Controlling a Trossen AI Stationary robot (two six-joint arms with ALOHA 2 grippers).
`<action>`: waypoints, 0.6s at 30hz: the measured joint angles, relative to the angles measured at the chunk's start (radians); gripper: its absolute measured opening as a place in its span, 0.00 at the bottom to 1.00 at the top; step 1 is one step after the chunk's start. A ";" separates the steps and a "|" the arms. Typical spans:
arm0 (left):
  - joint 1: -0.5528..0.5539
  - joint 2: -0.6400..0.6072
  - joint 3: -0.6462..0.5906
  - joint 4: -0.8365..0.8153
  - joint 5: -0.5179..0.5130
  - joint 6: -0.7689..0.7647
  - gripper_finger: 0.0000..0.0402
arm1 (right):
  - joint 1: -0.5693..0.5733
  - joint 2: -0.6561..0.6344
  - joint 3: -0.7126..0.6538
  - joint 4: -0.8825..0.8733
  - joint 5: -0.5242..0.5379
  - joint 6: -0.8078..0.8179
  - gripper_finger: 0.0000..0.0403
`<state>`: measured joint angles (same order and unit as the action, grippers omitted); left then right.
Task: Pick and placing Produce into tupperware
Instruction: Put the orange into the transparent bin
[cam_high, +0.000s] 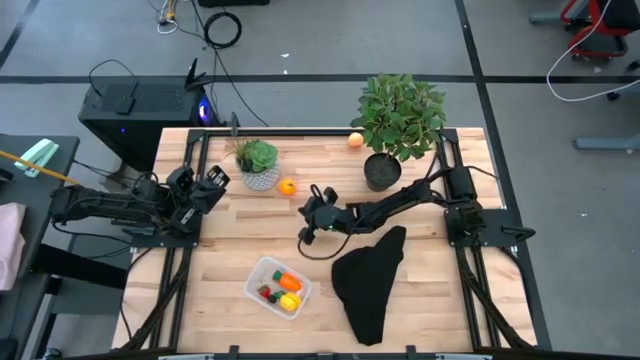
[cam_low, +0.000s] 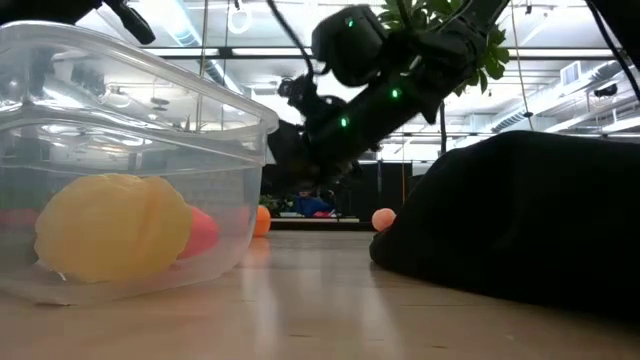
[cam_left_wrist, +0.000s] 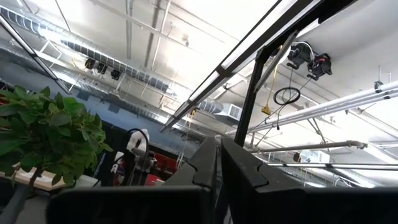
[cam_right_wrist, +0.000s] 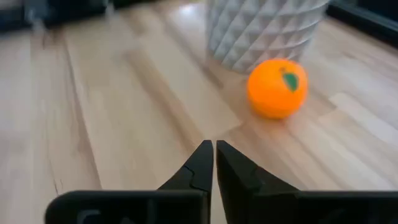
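The clear tupperware (cam_high: 277, 285) sits near the table's near edge, with yellow, orange and red toy produce inside; in the low view its wall (cam_low: 235, 190) shows a yellow piece (cam_low: 112, 227). A toy orange (cam_high: 287, 186) lies on the wood beside the small white pot, also seen in the right wrist view (cam_right_wrist: 277, 88). A peach piece (cam_high: 355, 140) lies by the far edge. My right gripper (cam_high: 312, 205) hovers mid-table just near of the orange, fingers shut (cam_right_wrist: 213, 149) and empty. My left gripper (cam_high: 215, 180) rests at the left side, tilted up, fingers shut (cam_left_wrist: 219, 149).
A black cloth (cam_high: 368, 280) lies right of the tupperware. A large potted plant (cam_high: 398, 120) stands at the far right, a small plant in a white faceted pot (cam_high: 259, 168) at the far left. Bare wood lies between the gripper and the tupperware.
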<state>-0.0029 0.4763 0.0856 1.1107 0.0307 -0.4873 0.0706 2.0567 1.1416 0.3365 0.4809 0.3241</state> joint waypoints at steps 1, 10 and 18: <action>0.000 0.000 0.000 -0.002 0.000 0.000 0.06 | -0.003 0.007 0.000 -0.006 -0.015 -0.012 0.09; 0.000 0.000 0.000 -0.002 0.000 -0.002 0.04 | -0.042 0.027 -0.001 -0.004 -0.031 0.033 0.33; 0.000 0.000 0.000 -0.011 0.000 -0.025 0.07 | -0.094 0.027 -0.001 0.029 -0.030 0.006 0.59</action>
<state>-0.0029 0.4767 0.0856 1.1002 0.0308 -0.5127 -0.0239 2.0834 1.1408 0.3659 0.4512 0.3298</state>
